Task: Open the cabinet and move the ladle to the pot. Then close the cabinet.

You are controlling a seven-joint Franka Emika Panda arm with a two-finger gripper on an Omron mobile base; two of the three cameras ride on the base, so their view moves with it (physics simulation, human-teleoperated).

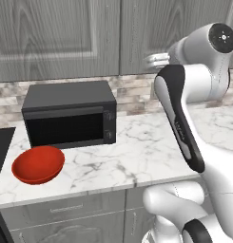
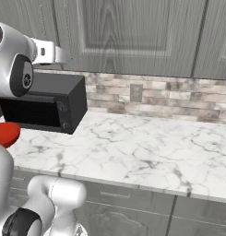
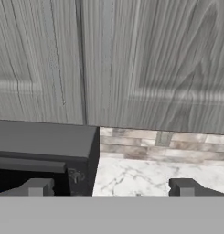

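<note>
The cabinet (image 1: 56, 38) hangs above the counter with both grey wood-grain doors shut. It also shows in the right base view (image 2: 133, 32). In the hand view the cabinet (image 3: 145, 59) takes up the upper half, with the seam between its doors left of centre. My gripper (image 3: 111, 186) faces those doors from some distance. Its fingertips (image 3: 35, 187) stand wide apart, open, with nothing between them. The ladle is hidden and the pot is out of view.
A black microwave (image 1: 70, 116) sits on the marble counter (image 1: 146, 152) under the left door. A red bowl (image 1: 38, 164) lies in front of it. A brick backsplash with an outlet (image 2: 136, 92) runs behind. Drawer fronts (image 1: 65, 209) lie below the counter.
</note>
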